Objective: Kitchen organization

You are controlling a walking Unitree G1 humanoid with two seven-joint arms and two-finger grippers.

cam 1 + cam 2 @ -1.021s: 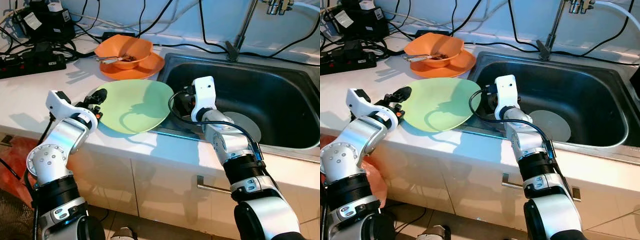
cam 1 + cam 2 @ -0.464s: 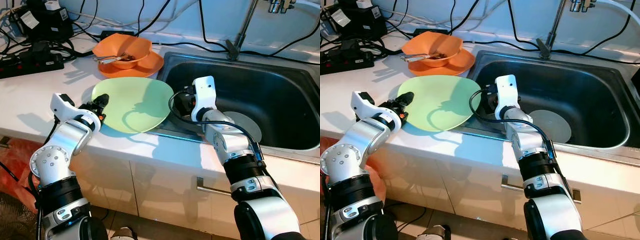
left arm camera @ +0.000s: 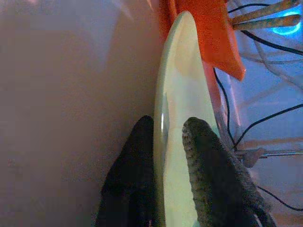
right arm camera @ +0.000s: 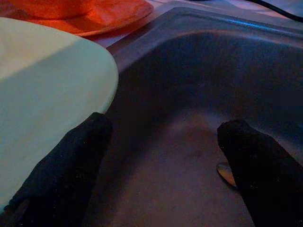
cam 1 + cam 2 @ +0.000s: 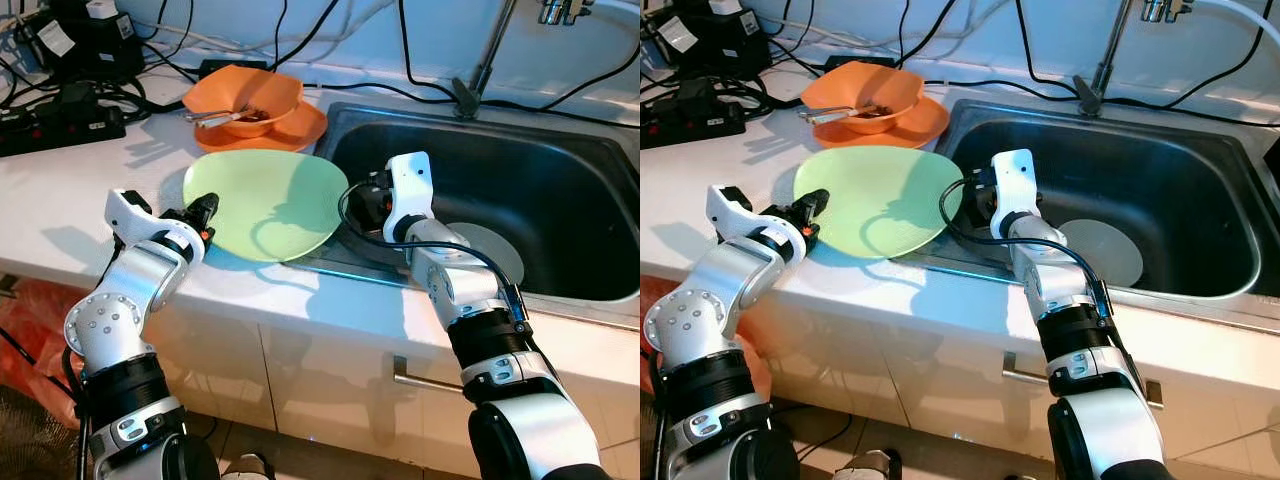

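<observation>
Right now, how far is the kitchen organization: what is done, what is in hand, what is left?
Done: little that shows; a grey round plate lies in the steel sink. In hand: the left claw pinches the rim of the pale green round plate, held just above the white counter; the right claw is open beside the plate's sink-side edge. Left: the orange bowl with utensils on its orange plate.

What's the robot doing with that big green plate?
The robot's left gripper is pinching the rim of the green plate, which is held just above the white counter beside the sink. Its right gripper is open at the plate's other edge, over the sink. Behind sits an orange bowl on an orange plate.
</observation>
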